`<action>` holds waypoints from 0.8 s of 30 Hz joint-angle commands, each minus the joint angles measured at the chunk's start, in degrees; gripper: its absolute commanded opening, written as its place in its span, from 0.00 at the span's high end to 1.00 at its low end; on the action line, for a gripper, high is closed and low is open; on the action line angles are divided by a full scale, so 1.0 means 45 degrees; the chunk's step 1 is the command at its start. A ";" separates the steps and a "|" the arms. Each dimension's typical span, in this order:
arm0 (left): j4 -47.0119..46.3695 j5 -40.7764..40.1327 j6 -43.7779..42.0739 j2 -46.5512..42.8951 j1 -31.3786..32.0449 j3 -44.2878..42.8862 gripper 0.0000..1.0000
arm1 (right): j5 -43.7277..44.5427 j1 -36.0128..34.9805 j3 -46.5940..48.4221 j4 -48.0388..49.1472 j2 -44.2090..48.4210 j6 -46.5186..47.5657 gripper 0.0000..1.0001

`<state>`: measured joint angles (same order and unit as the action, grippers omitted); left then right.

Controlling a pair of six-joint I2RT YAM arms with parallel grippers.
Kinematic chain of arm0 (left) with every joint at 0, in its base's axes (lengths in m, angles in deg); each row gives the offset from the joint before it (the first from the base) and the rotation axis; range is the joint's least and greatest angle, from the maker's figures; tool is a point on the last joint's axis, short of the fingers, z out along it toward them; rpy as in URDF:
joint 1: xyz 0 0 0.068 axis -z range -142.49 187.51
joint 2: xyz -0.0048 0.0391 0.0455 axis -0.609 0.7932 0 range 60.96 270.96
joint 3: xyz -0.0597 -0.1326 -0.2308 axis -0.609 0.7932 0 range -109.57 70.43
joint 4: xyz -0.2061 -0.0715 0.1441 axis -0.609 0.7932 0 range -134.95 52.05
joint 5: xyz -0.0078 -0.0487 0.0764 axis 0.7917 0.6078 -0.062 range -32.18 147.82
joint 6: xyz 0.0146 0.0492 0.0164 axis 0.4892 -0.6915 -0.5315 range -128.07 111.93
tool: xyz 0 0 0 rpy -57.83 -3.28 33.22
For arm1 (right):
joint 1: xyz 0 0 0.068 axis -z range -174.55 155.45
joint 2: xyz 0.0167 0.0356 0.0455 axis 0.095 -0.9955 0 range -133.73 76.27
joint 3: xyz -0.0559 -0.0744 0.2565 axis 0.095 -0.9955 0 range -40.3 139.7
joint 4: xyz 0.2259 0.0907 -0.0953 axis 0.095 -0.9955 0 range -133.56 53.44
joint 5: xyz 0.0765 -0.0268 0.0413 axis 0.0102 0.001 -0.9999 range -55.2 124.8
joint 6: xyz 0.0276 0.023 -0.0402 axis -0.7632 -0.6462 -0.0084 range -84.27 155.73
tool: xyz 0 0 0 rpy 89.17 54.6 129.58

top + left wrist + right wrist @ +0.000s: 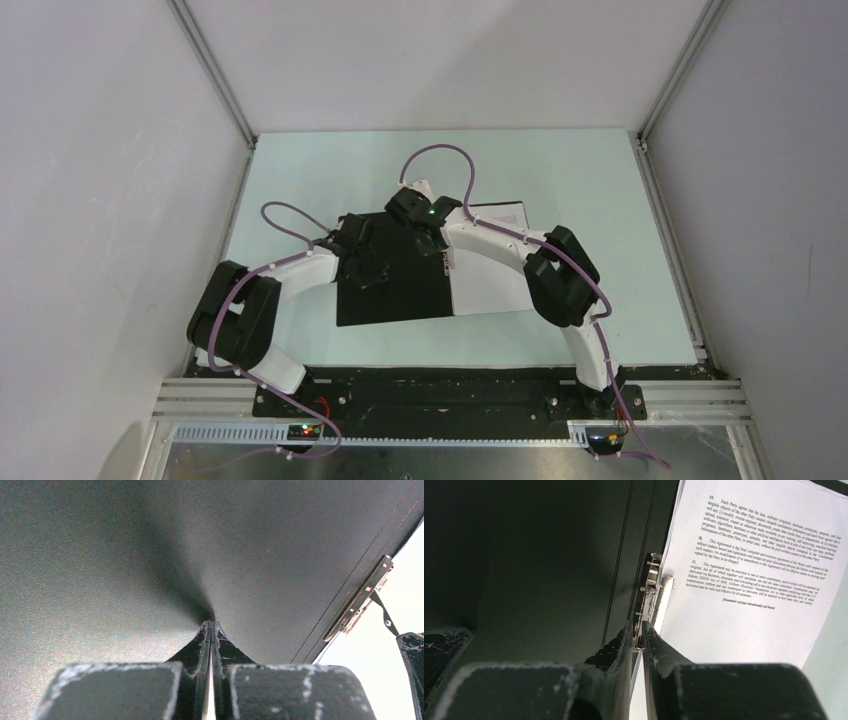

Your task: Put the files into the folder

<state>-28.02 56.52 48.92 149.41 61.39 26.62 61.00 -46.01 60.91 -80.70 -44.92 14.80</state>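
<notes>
The files (749,580) lie face up on the right half of the open folder (390,295), left edge just beside the metal clip (651,595) at the spine. I cannot tell whether that edge sits under the clip. At the top left corner a second paper edge seems to peep out beneath the printed sheet, though I would not swear to it.

From here the paper looks thin, light and limp. It would buckle if pushed from one end and slide easily on the smooth black lining, so I would press it flat or nudge it by an edge, not pinch its middle. The folder looks stiffer, a flat board best held down on its open cover.

The top sheet carries numbered legal clauses: 19 opens "Each Party agrees that the data, software programs…", 20 "This Agreement is the final, complete and exclusive agreement", 21 "This Agreement may be executed in two or more counterparts". It ends with "[Remainder of page intentionally left blank]". I see no brand anywhere.

The right gripper (636,630) is at the clip's near end, jaws narrow with a slit between. Whether they pinch the metal I cannot tell. The left gripper (210,627) has its jaws together, tips against the left cover's black inner face. All this sits mid-way across the pale green table (330,180).
</notes>
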 commanded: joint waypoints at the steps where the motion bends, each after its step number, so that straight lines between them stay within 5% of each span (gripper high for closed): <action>1: -0.0228 -0.0237 0.0060 -0.0122 0.0021 -0.0038 0.97 | 0.0528 -0.0085 -0.0103 -0.0151 0.0096 -0.0264 0.85; 24: -0.0228 -0.0228 0.0229 0.0197 -0.0163 -0.0069 0.97 | 0.0170 -0.0326 -0.1698 -0.0103 0.1278 -0.1064 0.87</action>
<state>-28.09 56.55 48.96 149.58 61.11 26.64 62.40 -46.95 54.64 -80.32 -42.47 11.70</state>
